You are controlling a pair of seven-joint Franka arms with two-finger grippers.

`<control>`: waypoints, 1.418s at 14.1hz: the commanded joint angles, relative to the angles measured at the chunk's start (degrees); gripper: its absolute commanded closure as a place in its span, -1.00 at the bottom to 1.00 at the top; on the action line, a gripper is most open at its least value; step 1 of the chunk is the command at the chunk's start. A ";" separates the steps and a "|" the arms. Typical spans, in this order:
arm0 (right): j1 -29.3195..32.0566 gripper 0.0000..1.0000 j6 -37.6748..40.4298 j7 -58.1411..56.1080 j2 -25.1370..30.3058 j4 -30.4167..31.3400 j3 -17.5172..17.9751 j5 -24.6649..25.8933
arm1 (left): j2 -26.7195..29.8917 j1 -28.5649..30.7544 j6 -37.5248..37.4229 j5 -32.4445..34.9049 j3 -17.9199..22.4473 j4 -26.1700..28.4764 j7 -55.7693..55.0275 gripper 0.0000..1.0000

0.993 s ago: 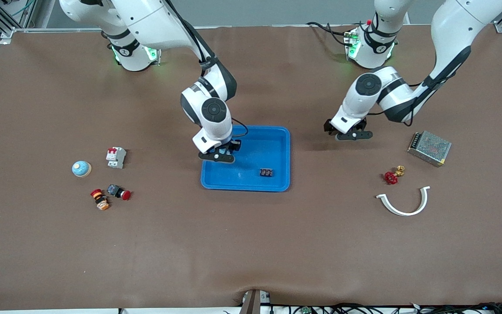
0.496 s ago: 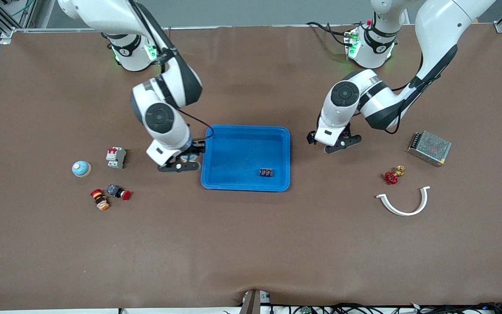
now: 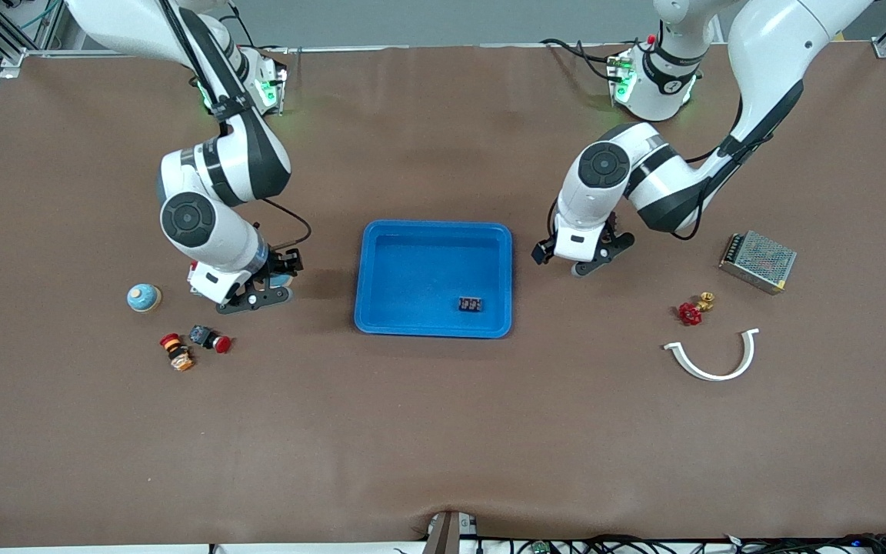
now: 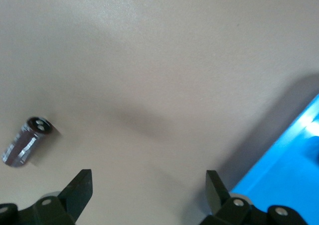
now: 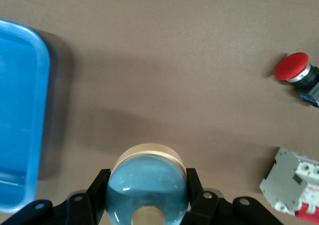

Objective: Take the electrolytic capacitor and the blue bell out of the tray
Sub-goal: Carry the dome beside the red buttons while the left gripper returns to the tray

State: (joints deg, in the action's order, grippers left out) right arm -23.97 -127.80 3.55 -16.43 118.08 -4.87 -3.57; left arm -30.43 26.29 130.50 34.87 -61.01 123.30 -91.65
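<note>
My right gripper (image 3: 254, 298) (image 5: 145, 182) is shut on a blue dome bell (image 5: 147, 185) with a cream base, low over the table between the blue tray (image 3: 434, 231) and a white breaker (image 5: 294, 187). Another blue bell (image 3: 143, 298) sits on the table toward the right arm's end. The capacitor (image 4: 27, 140), a dark cylinder, lies on its side on the bare mat a little way from my left gripper (image 4: 148, 182). That gripper (image 3: 593, 258) hangs open and empty beside the tray (image 4: 294, 155). The left arm hides the capacitor in the front view.
A small black part (image 3: 471, 305) lies in the tray. Two red push buttons (image 3: 210, 338) (image 3: 176, 352) lie nearer the front camera than the breaker. Toward the left arm's end are a metal power supply (image 3: 757, 261), a red valve (image 3: 691, 312) and a white curved piece (image 3: 678, 352).
My right arm carried the bell from over the tray out toward the right arm's end of the table. My left gripper shifted closer to the tray, still open.
</note>
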 commanded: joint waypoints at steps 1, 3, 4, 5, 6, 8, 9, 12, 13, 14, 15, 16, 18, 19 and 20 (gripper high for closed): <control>0.77 0.16 -8.14 -2.74 2.81 8.03 0.83 -0.21 | -3.13 -2.37 -0.60 -0.86 0.45 -4.46 -8.25 -1.00; 2.61 0.15 -11.67 -5.20 2.37 10.06 0.91 -0.21 | -4.54 -4.13 -0.60 -0.85 0.98 -7.00 -13.09 -1.00; 3.14 0.15 -12.12 -6.61 2.37 10.33 0.83 -0.21 | -5.07 -5.44 -0.42 -0.85 2.11 -8.15 -15.73 -1.00; 4.01 0.16 -12.21 -8.01 2.28 10.33 0.83 -0.21 | -5.51 -7.46 -0.33 -0.85 3.60 -9.81 -18.63 -1.00; 4.81 0.15 -12.30 -9.33 2.19 10.33 0.91 -0.21 | -6.47 -10.09 -0.33 -0.59 5.88 -11.66 -20.83 -1.00; 6.30 0.15 -12.30 -12.06 2.19 10.33 0.83 -0.21 | -8.49 -15.27 -0.33 -0.85 9.67 -15.61 -23.56 -1.00; 6.92 0.15 -12.39 -13.38 2.02 10.33 0.83 -0.21 | -9.02 -17.74 -0.33 -0.85 11.77 -17.28 -25.75 -1.00; 8.41 0.15 -14.23 -16.37 0.88 10.33 0.83 -0.21 | -10.60 -22.76 -0.07 -0.86 15.74 -21.77 -33.31 -1.00; 8.50 0.15 -14.93 -17.16 0.09 10.33 0.83 -0.21 | -11.92 -23.90 -0.07 -0.42 15.92 -23.35 -35.51 -1.00; 9.03 0.15 -15.63 -17.78 -0.44 10.33 0.83 -0.21 | -12.63 -24.87 -0.07 -0.24 16.10 -24.58 -37.01 -1.00; 9.64 0.15 -16.25 -18.57 -1.14 10.33 0.83 -0.21 | -13.33 -25.66 -0.07 -0.24 16.45 -25.47 -37.72 -1.00; 9.91 0.15 -17.04 -19.79 -1.67 10.33 0.83 -0.21 | -13.68 -27.24 -0.07 -0.59 17.58 -26.61 -38.77 -1.00; 10.61 0.15 -18.71 -20.86 -3.08 10.33 0.83 -0.21 | -13.86 -30.93 -0.07 -1.11 21.53 -28.02 -39.57 -1.00; 10.61 0.15 -19.07 -21.03 -3.52 10.33 0.83 -0.21 | -14.12 -32.60 0.02 -1.20 22.68 -28.46 -39.75 -1.00; 10.61 0.15 -19.59 -21.82 -3.96 10.33 0.83 -0.21 | -15.26 -33.31 0.02 -1.21 23.21 -29.59 -40.53 -1.00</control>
State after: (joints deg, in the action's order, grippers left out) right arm -14.43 -146.05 -16.47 -20.05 127.87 -4.86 -3.57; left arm -43.61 -4.19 130.76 34.73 -39.74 96.93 -131.00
